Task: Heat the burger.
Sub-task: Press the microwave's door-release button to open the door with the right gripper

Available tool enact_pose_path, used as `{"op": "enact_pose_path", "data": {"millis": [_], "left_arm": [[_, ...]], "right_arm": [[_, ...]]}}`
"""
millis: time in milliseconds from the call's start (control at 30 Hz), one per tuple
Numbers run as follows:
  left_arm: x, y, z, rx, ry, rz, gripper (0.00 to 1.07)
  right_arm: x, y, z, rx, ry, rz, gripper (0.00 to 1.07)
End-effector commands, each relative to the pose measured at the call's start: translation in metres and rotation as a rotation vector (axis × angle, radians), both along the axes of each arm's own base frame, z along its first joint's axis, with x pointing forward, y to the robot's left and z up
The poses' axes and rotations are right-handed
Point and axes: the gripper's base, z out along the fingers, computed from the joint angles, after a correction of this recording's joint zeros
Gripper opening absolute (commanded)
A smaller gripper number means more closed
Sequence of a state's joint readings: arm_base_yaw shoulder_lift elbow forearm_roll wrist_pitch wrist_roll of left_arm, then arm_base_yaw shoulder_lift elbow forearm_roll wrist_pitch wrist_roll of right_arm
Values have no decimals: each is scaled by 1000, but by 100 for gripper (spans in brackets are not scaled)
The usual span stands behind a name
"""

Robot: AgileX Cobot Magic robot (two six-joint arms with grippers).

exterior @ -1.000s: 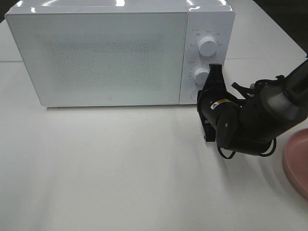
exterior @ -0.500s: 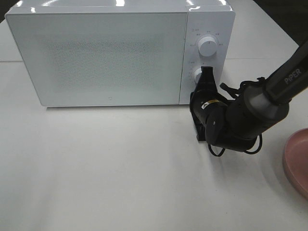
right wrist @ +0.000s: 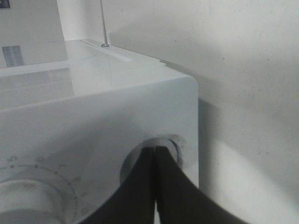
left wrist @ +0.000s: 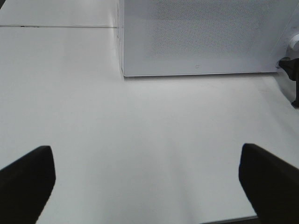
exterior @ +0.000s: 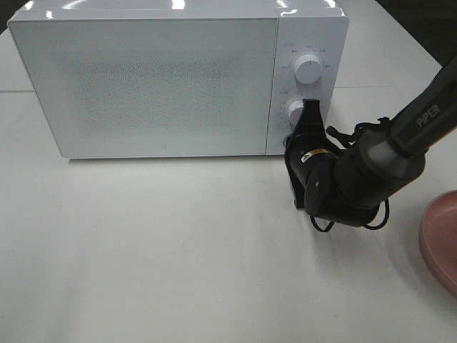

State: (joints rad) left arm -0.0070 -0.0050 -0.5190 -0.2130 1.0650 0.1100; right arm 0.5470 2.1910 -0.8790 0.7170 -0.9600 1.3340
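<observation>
A white table [exterior: 178,250] fills almost the whole frame, evenly lit from above, with only soft shadows. A thin seam [exterior: 389,87] crosses it in the upper part. In the upper right corner, a dark area [exterior: 432,25] lies beyond the table edge.

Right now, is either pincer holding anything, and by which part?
Nothing is held. The right pincer is shut on nothing, its tips at the round button of the microwave. The left pincer is open above the table.
</observation>
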Motion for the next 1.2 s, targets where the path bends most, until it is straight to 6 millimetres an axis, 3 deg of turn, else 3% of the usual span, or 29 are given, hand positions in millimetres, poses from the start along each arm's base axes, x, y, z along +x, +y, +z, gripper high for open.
{"op": "enact_pose_path", "data": {"millis": [33, 333, 600, 1200], "left_arm": [[-2, -1, -1, -8, -15, -6, 100], [-2, -1, -1, -8, -15, -6, 100], [-2, -1, -1, -8, -15, -6, 100], [-2, -1, -1, -8, -15, -6, 100]], "right_arm": [[12, -1, 15, 2, -107, -28, 0], [19, -4, 25, -31, -216, -77, 0], [39, -1, 32, -12, -295, -110, 0], [29, 4, 26, -23, -220, -36, 0]]}}
